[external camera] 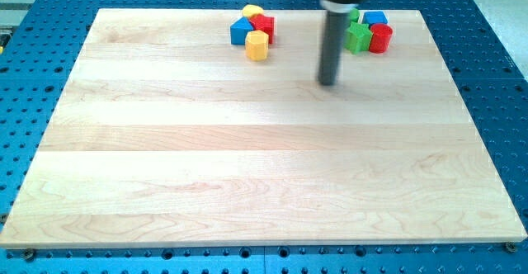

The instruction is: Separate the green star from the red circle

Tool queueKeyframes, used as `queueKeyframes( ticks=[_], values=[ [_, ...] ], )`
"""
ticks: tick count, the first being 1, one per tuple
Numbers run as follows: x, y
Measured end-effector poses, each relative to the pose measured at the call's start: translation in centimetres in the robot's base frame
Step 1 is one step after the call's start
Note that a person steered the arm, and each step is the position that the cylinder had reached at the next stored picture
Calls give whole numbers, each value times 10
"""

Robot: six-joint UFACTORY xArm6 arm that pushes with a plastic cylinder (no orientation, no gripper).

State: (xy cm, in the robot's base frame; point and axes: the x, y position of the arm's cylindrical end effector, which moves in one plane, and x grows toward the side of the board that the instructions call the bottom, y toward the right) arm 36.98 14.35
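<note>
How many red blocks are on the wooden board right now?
2. One red block sits in the top-left cluster; the red circle touches the green star at the top right. Others may hide behind the rod.

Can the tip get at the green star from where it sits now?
Probably yes. My tip sits below and to the view's left of the green star, with only bare board between them. The red circle touches the star's far, right side.

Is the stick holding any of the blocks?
No, nothing is held. My tip rests on the bare board, apart from the green star and red circle.
</note>
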Motion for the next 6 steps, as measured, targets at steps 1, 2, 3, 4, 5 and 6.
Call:
queueKeyframes(
  ticks=[1, 2, 3, 4, 5, 6],
  values=[
    [-21, 95],
    [-77, 134],
    [-115, 92],
    [-107, 18],
    [-73, 2],
    [-58, 0]
  ],
)
